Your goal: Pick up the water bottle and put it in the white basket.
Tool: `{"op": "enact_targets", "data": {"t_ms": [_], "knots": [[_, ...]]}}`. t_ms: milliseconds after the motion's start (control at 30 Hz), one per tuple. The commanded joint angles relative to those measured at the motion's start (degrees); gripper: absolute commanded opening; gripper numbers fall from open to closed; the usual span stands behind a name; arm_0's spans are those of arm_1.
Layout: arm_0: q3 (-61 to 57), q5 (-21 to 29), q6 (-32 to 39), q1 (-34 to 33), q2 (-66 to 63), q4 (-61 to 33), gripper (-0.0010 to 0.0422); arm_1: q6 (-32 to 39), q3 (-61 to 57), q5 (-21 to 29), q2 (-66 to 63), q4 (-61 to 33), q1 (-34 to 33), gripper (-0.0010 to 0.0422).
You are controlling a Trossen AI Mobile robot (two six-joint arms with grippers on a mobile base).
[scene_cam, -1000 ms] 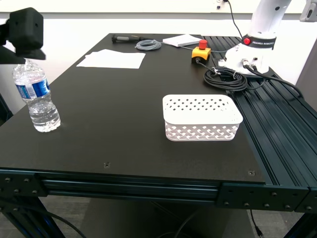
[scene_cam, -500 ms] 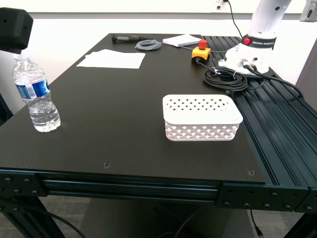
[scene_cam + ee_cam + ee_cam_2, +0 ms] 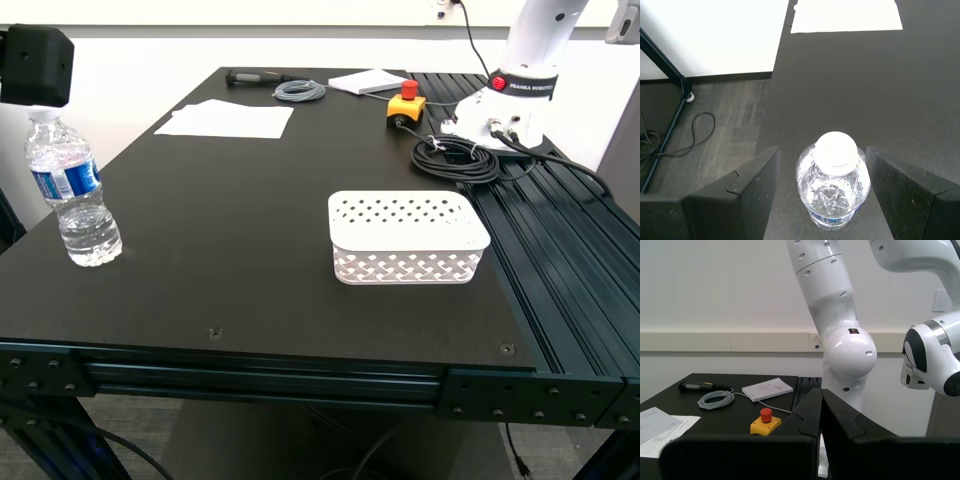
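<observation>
The water bottle (image 3: 834,182) is seen upright, centred below my first gripper (image 3: 823,187), whose wide-open jaws hold nothing; a straight descent is advised, with closing below the cap.

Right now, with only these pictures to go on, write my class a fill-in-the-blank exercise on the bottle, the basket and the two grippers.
1. The water bottle stands upright with a ____ cap.
2. The white basket holds ____.
3. My first gripper hangs above the bottle with its jaws ____.
4. My second gripper has its jaws ____.

Missing words: white; nothing; open; shut
</observation>
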Motion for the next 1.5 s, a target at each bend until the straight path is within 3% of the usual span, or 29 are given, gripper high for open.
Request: {"op": "enact_targets", "data": {"t_ms": [33,233,400,467,633,767,900,1033,1167,1300,1500], "knots": [[0.1,0.0,0.0,0.0,0.0,0.2,0.0001,-0.2,0.0,0.5,3.6,0.5,0.1,0.0242],[0.1,0.0,0.0,0.0,0.0,0.2,0.0001,-1.1,0.0,2.8,14.4,5.0,0.0,0.0259],[0.1,0.0,0.0,0.0,0.0,0.2,0.0001,-1.1,0.0,2.6,22.2,9.5,0.1,0.0229],[0.1,0.0,0.0,0.0,0.0,0.2,0.0001,-1.1,0.0,2.6,24.7,9.7,0.1,0.0196],[0.1,0.0,0.0,0.0,0.0,0.2,0.0001,-0.9,0.0,2.7,26.2,9.9,0.1,-0.0008],[0.1,0.0,0.0,0.0,0.0,0.2,0.0001,-0.5,0.9,5.2,23.7,10.6,0.0,-0.0003],[0.1,0.0,0.0,0.0,0.0,0.2,0.0001,-4.6,5.4,15.1,21.9,10.6,-1.4,-0.0001],[0.1,0.0,0.0,0.0,0.0,0.1,0.0001,-7.4,13.1,18.2,21.9,10.4,-9.5,-0.0001],[0.1,0.0,0.0,0.0,0.0,0.2,0.0001,-7.3,18.6,17.4,22.0,10.8,-21.6,-0.0001],[0.1,0.0,0.0,0.0,0.0,0.2,0.0001,-3.6,24.3,13.4,27.0,11.3,-34.5,-0.0001],[0.1,-0.1,0.0,0.0,0.0,0.2,0.0001,-2.1,34.1,13.8,43.1,11.3,-42.1,0.0000]]}}
